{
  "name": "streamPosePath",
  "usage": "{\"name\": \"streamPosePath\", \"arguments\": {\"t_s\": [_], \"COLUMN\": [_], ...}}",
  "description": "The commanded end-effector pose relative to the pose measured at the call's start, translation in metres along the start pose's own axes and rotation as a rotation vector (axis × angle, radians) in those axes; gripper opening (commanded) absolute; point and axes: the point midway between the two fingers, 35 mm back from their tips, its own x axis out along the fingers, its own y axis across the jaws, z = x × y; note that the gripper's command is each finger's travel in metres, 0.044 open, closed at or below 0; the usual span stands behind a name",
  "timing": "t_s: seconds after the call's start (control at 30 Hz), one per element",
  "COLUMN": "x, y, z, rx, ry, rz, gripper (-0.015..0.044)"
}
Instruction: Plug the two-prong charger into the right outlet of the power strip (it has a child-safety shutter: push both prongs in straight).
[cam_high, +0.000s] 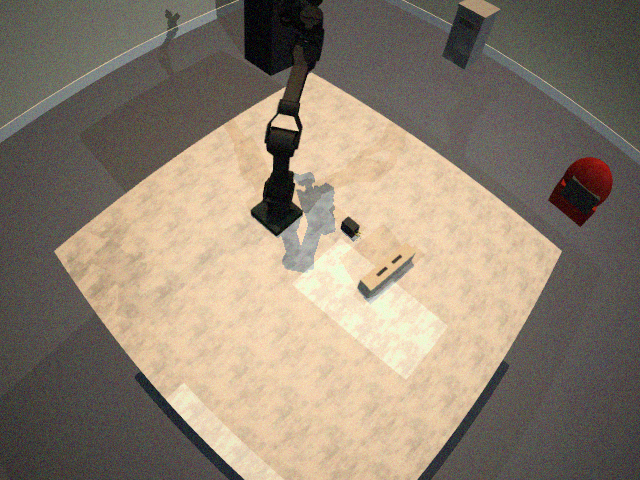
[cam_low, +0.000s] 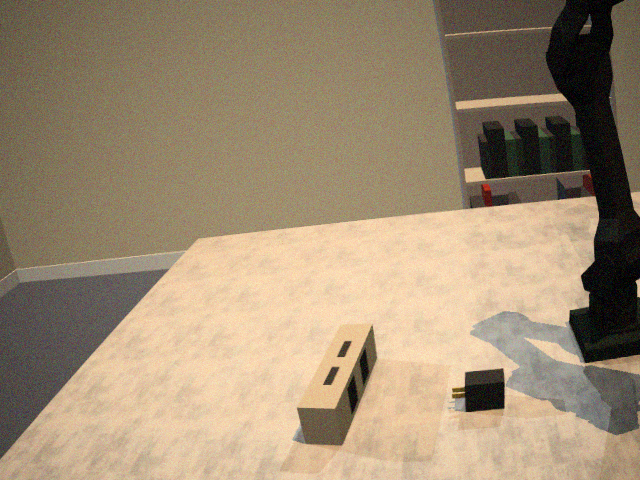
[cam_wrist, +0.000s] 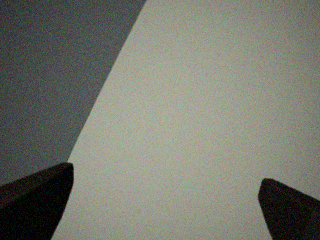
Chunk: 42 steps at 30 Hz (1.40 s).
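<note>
Apparently, charger (cam_high: 349, 226) (cam_low: 484, 390) well apart from the open fingers.

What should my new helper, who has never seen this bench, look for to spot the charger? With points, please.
On the pale table (cam_high: 206, 320) (cam_low: 232, 289), find the black arm's square base (cam_high: 263, 214) (cam_low: 602, 351). Between it and the long tan power strip (cam_high: 373, 282) (cam_low: 320, 395) lies the charger (cam_high: 349, 226) (cam_low: 484, 391). It is the small black block with two brass-colored prongs.

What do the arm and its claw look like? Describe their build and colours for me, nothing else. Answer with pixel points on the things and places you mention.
The arm (cam_high: 282, 165) (cam_low: 599, 129) is dark, nearly black, with chunky angular joints, an open fork-like link and a square base plate (cam_high: 260, 212) (cam_low: 577, 322). The claw (cam_wrist: 168, 181) has two dark fingers tapering to blunt tips. I can make out no cables or markings.
</note>
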Motion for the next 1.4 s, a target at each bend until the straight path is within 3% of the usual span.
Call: {"name": "streamPosePath", "arguments": {"t_s": [0.0,0.63,1.37], "x": [0.000,-0.062,-0.191], "y": [-0.001,-0.076,-0.152], "z": [0.001,0.083,0.153], "rx": [0.000,-0.036,-0.031], "ry": [-0.003,-0.318,-0.678], "rz": [-0.002,-0.278,-0.647], "gripper": [0.0426,0.0440,0.0440]}}
